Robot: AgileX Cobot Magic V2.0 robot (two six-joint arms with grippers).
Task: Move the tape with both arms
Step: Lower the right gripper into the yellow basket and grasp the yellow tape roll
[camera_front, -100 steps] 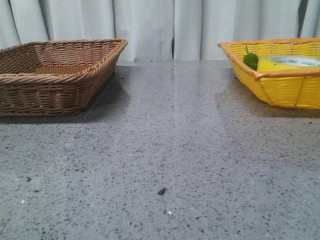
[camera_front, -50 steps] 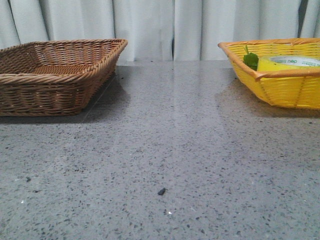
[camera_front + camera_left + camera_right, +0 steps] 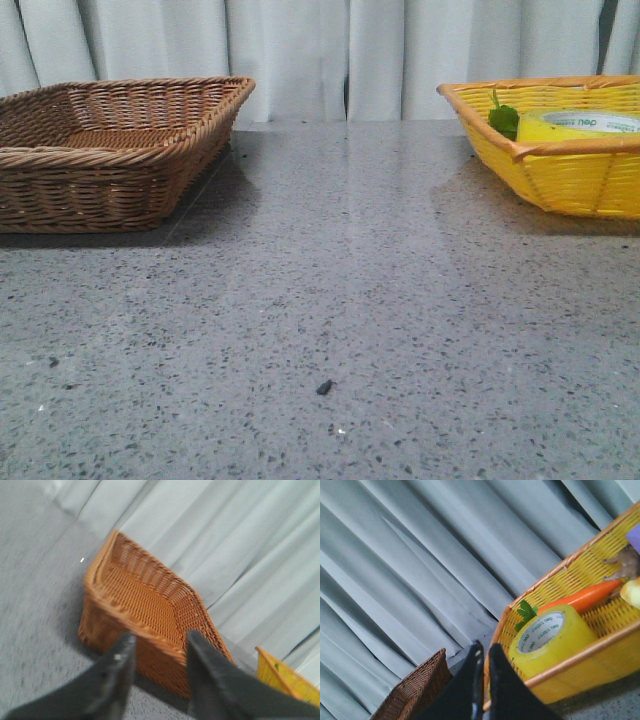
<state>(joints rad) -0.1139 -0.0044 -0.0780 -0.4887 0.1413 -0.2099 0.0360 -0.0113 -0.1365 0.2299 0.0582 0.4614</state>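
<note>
**Tape in yellow basket, neither gripper holding anything**

Landmark: grey speckled table [image 3: 340,300].

- Far left of the table: brown wicker basket [image 3: 110,150], sitting on the surface; nothing visible inside from the front or from my left wrist cam.
- My left gripper [image 3: 157,652]: fingers spread wide, nothing between them. It hangs above the table, aimed at the brown basket's near wall. Not touching it. The wrist view is blurred.
- Table middle: bare stone, one small dark speck [image 3: 324,386] toward the near edge.
- My right gripper [image 3: 483,655]: fingers pressed nearly together, only a thin slit, gripping nothing. It sits apart from the yellow basket's rim, on the side facing the brown basket.
- Far right of the table: yellow woven basket [image 3: 560,180] with orange rim.
- Tape [image 3: 551,640]: inside the yellow basket, lying against the near wall, white core ring with green print facing up and tilted. The front cam shows only its top over the rim.
- Carrot [image 3: 580,598] just behind the tape, green leaves toward the basket corner. A brownish lump, a purple item and a pale item lie at the carrot's far end, too cropped to identify.
- Grey curtain [image 3: 300,50] behind the table.
</note>
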